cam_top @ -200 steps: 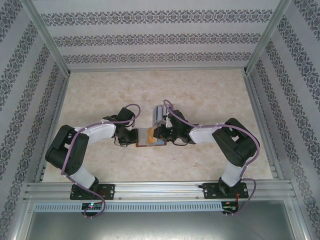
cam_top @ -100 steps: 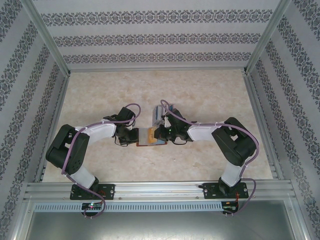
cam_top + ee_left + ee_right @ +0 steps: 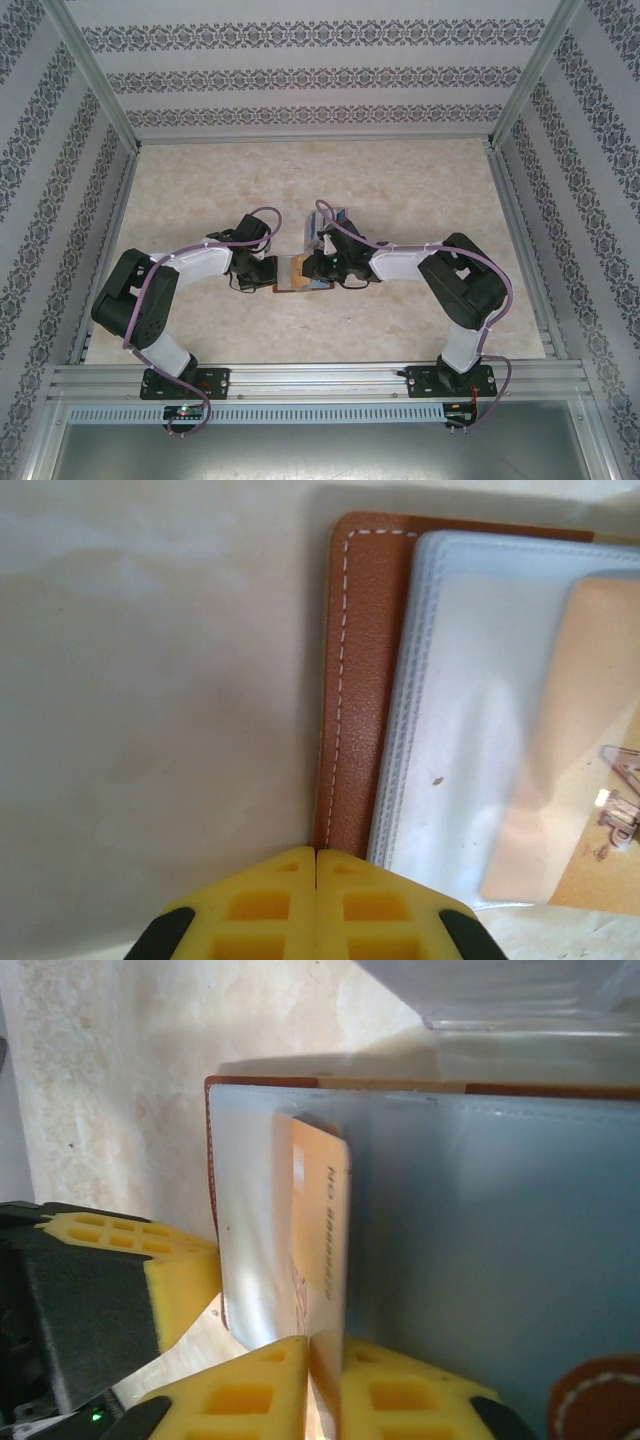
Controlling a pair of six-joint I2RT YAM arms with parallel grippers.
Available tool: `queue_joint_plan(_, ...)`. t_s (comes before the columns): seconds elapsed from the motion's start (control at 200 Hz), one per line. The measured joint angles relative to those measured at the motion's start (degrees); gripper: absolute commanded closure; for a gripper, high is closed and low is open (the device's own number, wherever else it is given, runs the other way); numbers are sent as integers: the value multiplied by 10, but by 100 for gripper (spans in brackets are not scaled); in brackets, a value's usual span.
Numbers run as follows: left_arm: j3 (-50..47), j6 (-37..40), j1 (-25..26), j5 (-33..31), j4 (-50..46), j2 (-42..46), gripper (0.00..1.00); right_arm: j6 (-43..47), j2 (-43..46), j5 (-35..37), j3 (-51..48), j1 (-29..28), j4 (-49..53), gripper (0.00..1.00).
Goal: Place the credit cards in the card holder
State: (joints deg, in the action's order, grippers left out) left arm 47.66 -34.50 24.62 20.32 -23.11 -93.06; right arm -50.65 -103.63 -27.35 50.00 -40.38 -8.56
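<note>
The card holder (image 3: 293, 273) lies open on the table, its brown stitched cover (image 3: 360, 680) under pale grey pockets (image 3: 480, 1240). My right gripper (image 3: 325, 1345) is slightly open around an orange credit card (image 3: 322, 1220). The card stands on edge with its far end inside a clear pocket, and it shows through the sleeve as a peach card (image 3: 590, 740). My left gripper (image 3: 316, 853) is shut, its yellow tips resting on the holder's left edge with nothing between them. From above, the left gripper (image 3: 274, 272) is at the holder's left edge and the right gripper (image 3: 316, 266) over its middle, with a gap between them.
A small pile of grey and blue cards (image 3: 322, 222) lies just behind the holder, partly under the right arm's cable. A pale see-through thing (image 3: 520, 1000) is beyond the holder's far edge. Aluminium rails (image 3: 520, 240) and patterned walls fence the table.
The right gripper has slid a little to the left with the orange card, further over the holder. The left arm has stayed put.
</note>
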Motion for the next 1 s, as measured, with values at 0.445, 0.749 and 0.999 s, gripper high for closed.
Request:
queue_joint_plan(0.445, 4, 0, 0, 5, 17, -9, 96, 40, 20, 55, 16, -8, 117, 78)
queue_joint_plan(0.749, 5, 0, 0, 7, 17, -10, 96, 48, 3, 61, 44, -18, 148, 85)
queue_joint_plan(0.999, 5, 0, 0, 7, 17, -10, 96, 47, -23, 59, 78, -33, 154, 83)
